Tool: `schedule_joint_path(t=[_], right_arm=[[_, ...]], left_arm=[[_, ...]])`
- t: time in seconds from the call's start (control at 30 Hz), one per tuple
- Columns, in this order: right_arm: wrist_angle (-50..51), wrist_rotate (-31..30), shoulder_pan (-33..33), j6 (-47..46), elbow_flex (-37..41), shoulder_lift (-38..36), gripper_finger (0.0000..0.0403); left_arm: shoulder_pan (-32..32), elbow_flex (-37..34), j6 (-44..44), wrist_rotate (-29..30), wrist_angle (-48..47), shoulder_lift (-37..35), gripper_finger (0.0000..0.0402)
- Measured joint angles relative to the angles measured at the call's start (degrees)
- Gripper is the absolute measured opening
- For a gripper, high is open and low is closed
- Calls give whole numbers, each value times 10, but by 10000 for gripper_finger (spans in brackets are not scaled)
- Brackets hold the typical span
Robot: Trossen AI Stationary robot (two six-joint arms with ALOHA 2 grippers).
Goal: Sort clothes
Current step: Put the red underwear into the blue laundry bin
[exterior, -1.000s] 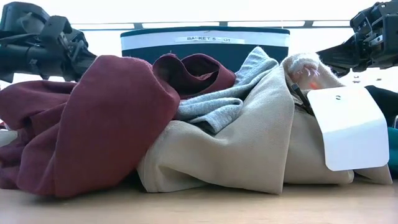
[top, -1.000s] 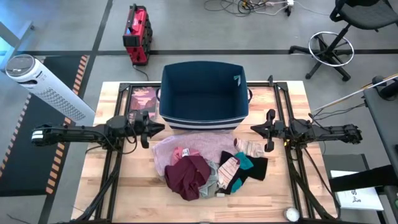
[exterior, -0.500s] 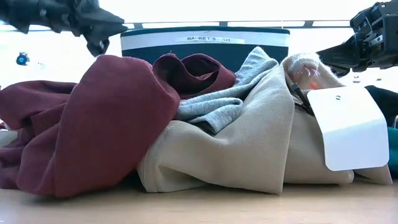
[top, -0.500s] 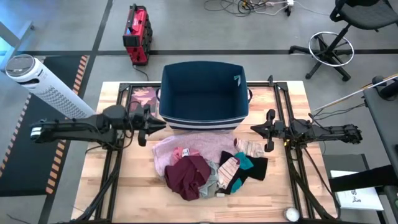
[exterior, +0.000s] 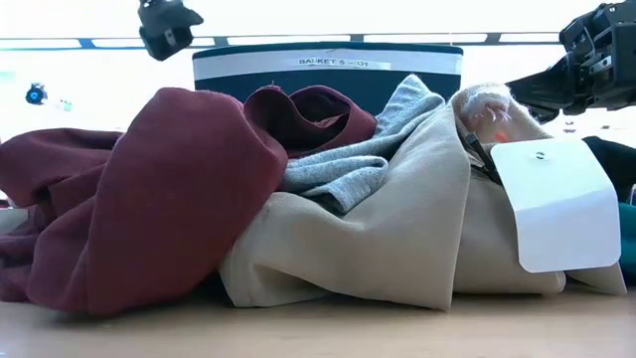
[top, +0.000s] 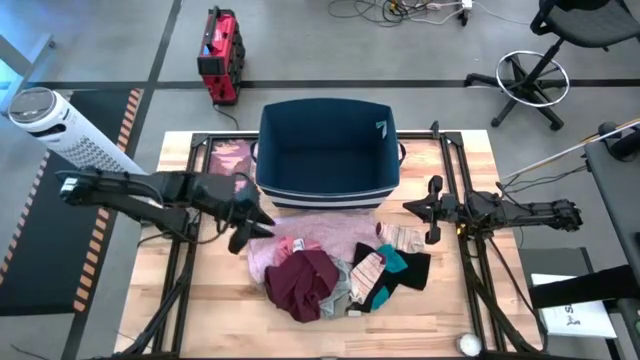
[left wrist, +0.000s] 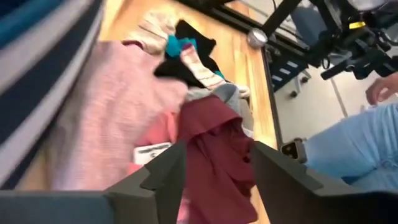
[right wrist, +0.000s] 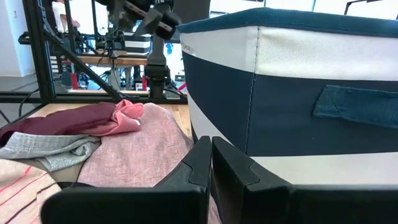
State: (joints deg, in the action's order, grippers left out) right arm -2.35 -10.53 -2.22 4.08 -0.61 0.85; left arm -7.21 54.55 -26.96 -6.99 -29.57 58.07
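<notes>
The clothes lie in a pile at the table's middle, resting on the wood: a pale pink garment (top: 305, 238), a maroon one (top: 300, 285), a grey-beige one (top: 342, 290), teal (top: 396, 260) and black (top: 412, 272) pieces, and striped socks (top: 366, 268). My left gripper (top: 247, 230) hangs open above the pile's left edge. In its wrist view (left wrist: 214, 180) the fingers stand over the maroon garment (left wrist: 214, 143) without touching it. My right gripper (top: 408, 208) is shut and empty, to the right of the pile beside the bin.
The navy bin with white stripes (top: 328, 150) stands open just behind the pile. A pink-covered book (top: 230, 158) lies to its left. Black frame rails (top: 190, 260) run along both table sides. A white tag (exterior: 561, 204) sticks out of the pile. A person's leg (left wrist: 348, 155) shows beyond the table.
My left gripper has risen and swung from beside the bin toward the table's near edge and the pile, tipping its fingers down over the pile's left edge. The clothes have not moved.
</notes>
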Motion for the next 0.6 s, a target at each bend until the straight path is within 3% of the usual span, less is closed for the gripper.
schedule_joint_path(t=[0.17, 0.4, 0.6], right_arm=[[0, 0, 0, 0, 0, 0, 0], [0, 0, 0, 0, 0, 0, 0], [0, 0, 0, 0, 0, 0, 0]], left_arm=[[-35, 29, -40, 5, 0, 81, 192], [-85, 65, -64, 6, 0, 204, 185], [-94, 118, -71, 87, 0, 299, 186]])
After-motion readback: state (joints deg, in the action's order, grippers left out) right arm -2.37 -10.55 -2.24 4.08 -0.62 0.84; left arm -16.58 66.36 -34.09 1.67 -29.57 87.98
